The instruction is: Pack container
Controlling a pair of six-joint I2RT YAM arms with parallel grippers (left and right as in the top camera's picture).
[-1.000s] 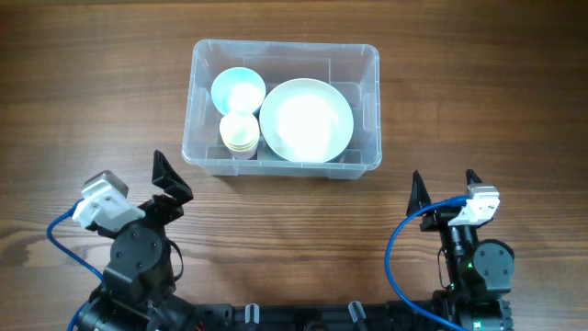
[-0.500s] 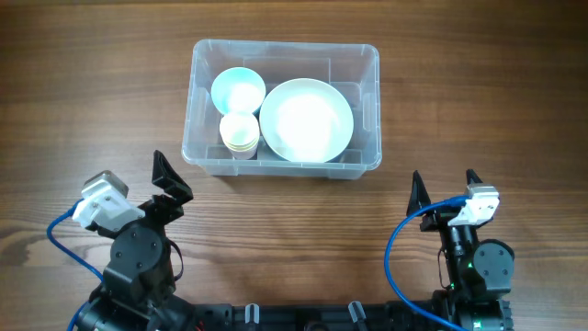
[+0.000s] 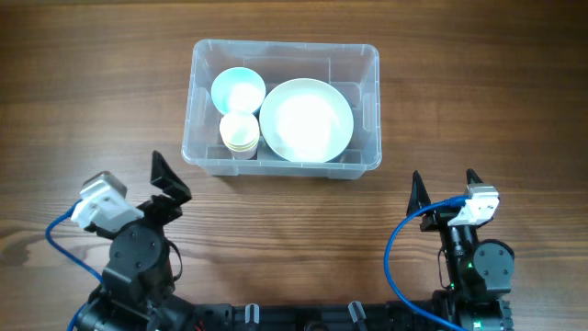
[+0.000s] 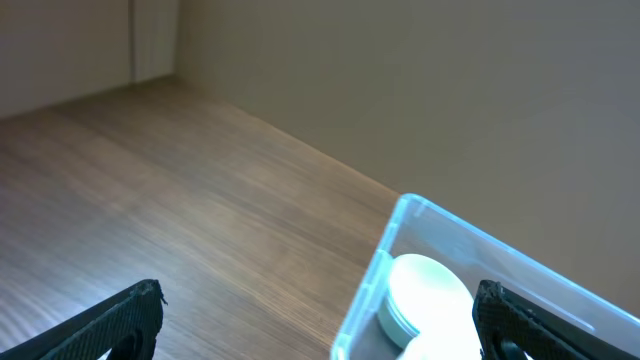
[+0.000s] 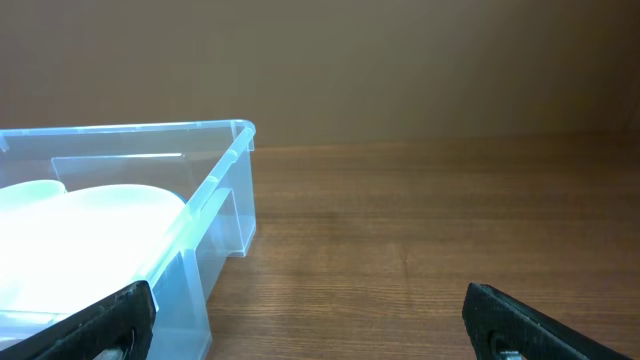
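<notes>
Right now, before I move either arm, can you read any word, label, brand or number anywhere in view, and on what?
None: no readable text in any view.
The container, large white bowl, small bowl, stacked cups and table show no print.
The container's floor is mostly covered by the dishes, so nothing there can be checked.

**Robotics laboratory workstation.** Two robot arms, the left arm [image 3: 133, 257] and the right arm [image 3: 473, 262], are mounted side by side at the near edge of a wood-grain table [image 3: 73, 110]. Each trails an exposed blue cable [image 3: 51, 241]. The wrist views show a plain beige wall [image 4: 400, 80] behind the table.
</notes>
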